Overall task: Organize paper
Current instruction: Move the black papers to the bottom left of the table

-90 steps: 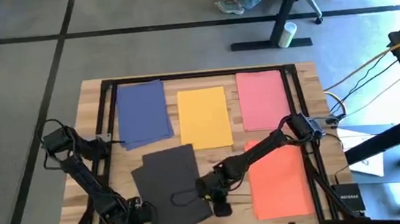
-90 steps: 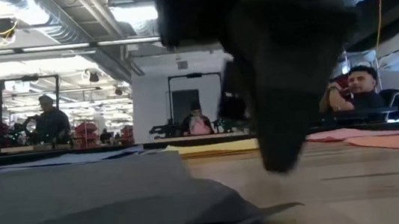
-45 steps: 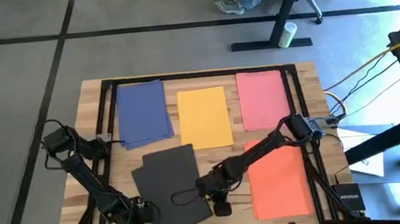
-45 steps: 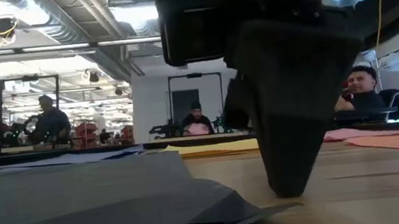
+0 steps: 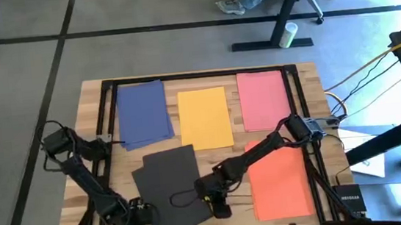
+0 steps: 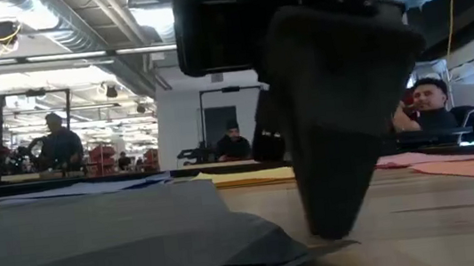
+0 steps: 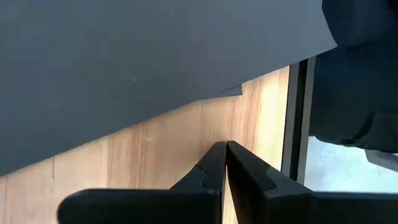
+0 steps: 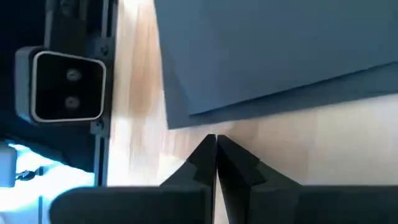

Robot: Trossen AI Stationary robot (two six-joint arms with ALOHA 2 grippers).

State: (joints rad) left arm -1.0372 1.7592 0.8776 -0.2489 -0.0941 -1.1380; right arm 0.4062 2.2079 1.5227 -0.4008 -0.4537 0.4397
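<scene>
— Where do your sheets lie?

— On the table [image 5: 308, 80]: blue [image 5: 142, 113], yellow [image 5: 205, 117] and pink [image 5: 263, 99] at the far edge, orange [image 5: 283, 180] near right, black [image 5: 171, 189] near centre, askew.

— Your grippers?

— Right gripper [image 5: 221, 209], fingers together, empty, tip at the black sheet's near corner. Left gripper [image 5: 138, 220], likewise closed, beside its left edge.

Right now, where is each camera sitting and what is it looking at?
High view: above, straight down on the wooden table, coloured sheets and both arms.
Low view: at tabletop height, looking across; the right tool fills it.
Left wrist view: on the left arm, past its shut left tool.
Right wrist view: on the right arm, past its shut fingers.
All four show the dark grey paper.
</scene>
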